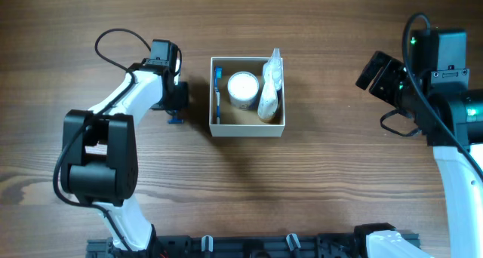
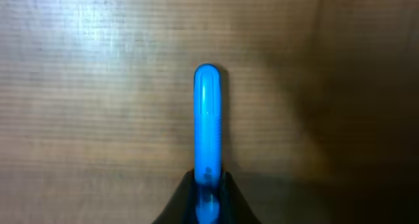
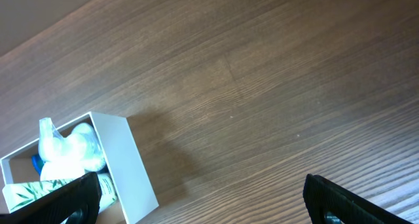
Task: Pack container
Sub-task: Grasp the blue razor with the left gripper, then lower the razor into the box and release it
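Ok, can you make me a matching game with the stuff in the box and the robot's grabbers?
Things:
1. white round tub
2. clear packet
3. blue stick
4. right gripper

Places:
A. pinched in the left gripper
B. in the middle of the container
C. open, away from the container
D. against the container's right wall

Pairs: 1-B, 2-D, 3-A, 4-C.

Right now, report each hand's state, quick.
Left hand: closed on a slim blue plastic stick with a rounded tip.
Right hand: open, holding nothing.
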You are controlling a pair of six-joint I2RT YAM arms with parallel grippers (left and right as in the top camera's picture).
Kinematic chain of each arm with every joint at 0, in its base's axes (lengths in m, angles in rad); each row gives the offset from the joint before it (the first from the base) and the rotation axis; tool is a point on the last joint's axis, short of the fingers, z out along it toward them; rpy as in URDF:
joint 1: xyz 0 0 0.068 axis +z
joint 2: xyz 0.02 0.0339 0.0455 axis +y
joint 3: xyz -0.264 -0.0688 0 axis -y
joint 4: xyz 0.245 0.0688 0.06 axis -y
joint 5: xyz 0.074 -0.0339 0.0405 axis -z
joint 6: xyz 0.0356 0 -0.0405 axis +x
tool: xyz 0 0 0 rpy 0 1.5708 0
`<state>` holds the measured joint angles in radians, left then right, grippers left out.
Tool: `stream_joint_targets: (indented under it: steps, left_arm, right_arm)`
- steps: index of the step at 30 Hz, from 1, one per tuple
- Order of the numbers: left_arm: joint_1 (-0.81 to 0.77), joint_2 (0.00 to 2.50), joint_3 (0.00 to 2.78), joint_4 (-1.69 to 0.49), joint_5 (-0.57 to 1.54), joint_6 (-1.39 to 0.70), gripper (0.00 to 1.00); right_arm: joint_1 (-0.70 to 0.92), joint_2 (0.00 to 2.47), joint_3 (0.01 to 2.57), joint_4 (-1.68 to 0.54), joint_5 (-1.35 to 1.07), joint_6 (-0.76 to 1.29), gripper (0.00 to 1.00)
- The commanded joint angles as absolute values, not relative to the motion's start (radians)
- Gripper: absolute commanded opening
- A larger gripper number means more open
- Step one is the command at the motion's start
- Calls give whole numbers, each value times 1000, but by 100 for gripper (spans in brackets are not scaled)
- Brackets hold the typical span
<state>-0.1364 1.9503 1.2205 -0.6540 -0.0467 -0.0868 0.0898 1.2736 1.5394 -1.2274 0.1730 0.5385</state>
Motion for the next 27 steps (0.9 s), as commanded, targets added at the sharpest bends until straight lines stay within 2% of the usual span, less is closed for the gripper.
stream_joint_targets:
  steps: [1, 4, 8, 12, 17, 20, 21, 22, 23, 24, 27]
  left_arm:
    - [-140, 1818, 1310, -784, -42, -112, 5]
    - [-196, 1650, 1390, -881, 1, -169, 5]
    - [-347, 1514, 1390, -849, 17, -222, 5]
    - [-455, 1597, 1377, -799, 9, -262, 9]
    - [-460, 1768, 1377, -774, 0, -279, 17]
    - [-456, 1770, 1386, -772, -9, -278, 25]
    - [-452, 1758, 1395, -776, -19, -278, 41]
    - [-445, 1723, 1417, -799, -37, -278, 81]
    - [-434, 1683, 1434, -818, -63, -278, 93]
    - [-424, 1647, 1444, -832, -84, -278, 100]
    - [-366, 1530, 1446, -891, -161, -278, 100]
  right_arm:
    - [86, 1277, 1543, -1227, 176, 552, 100]
    - [86, 1277, 1543, -1227, 176, 552, 100]
    - [86, 1277, 1543, -1227, 176, 551, 100]
    - [86, 1277, 1543, -1227, 176, 551, 100]
    - [86, 1277, 1543, -1227, 176, 552, 100]
    - [86, 1277, 1543, -1227, 176, 551, 100]
    - [86, 1277, 1543, -1227, 176, 552, 99]
    - [86, 1277, 1543, -1227, 176, 552, 100]
    - [86, 1277, 1543, -1227, 176, 552, 100]
    - [86, 1277, 1543, -1227, 176, 552, 100]
    - [86, 1277, 1543, -1227, 176, 552, 100]
